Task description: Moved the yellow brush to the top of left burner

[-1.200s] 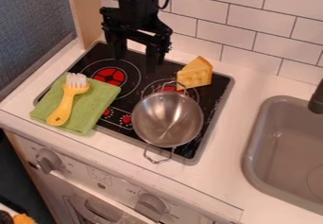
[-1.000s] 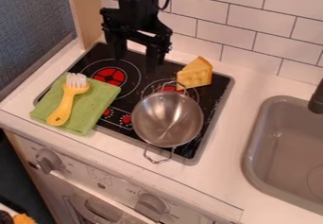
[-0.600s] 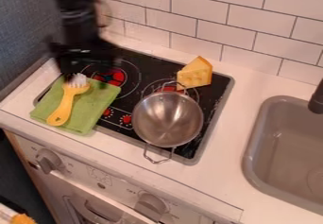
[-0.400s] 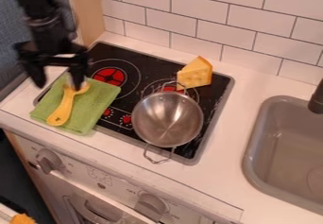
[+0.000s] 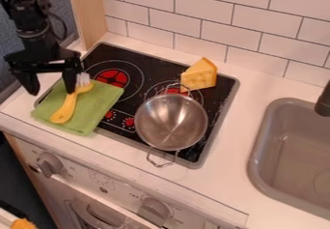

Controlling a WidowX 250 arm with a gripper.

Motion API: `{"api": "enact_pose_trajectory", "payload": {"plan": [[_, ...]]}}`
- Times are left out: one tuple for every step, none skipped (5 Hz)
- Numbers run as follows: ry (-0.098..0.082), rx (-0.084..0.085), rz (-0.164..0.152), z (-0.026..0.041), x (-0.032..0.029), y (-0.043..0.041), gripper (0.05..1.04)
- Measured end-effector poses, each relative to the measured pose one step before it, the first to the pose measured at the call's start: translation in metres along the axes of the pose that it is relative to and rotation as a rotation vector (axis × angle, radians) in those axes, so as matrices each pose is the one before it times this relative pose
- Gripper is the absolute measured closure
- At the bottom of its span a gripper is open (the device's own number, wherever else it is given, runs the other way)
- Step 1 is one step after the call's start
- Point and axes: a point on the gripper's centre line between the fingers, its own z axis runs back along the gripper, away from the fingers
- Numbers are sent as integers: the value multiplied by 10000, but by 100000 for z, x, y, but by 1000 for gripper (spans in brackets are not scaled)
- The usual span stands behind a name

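Yellow brush, white-bristled, slightly off its earlier spot; claw wide open, empty.

From above the near side, a camera looks down at a slant, fairly close, across the smooth white tabletop toward the far white-tiled wall.

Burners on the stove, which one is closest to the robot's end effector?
The left burner, beside the green cloth; the right burner is farther off, partly covered by the pot.
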Motion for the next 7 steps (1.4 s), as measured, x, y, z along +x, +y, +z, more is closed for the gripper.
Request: {"api": "enact_pose_trajectory", "payload": {"plan": [[-85, -347, -132, -17, 324, -682, 83], [-96, -96, -235, 1158, -578, -410, 83], [-541, -285, -88, 2555, -121, -222, 84], [-186, -451, -476, 304, 207, -409, 83], [514, -158, -883, -2444, 470, -327, 83], [606, 80, -495, -2541, 362, -351, 83], [406, 448, -254, -1477, 499, -540, 83]]}}
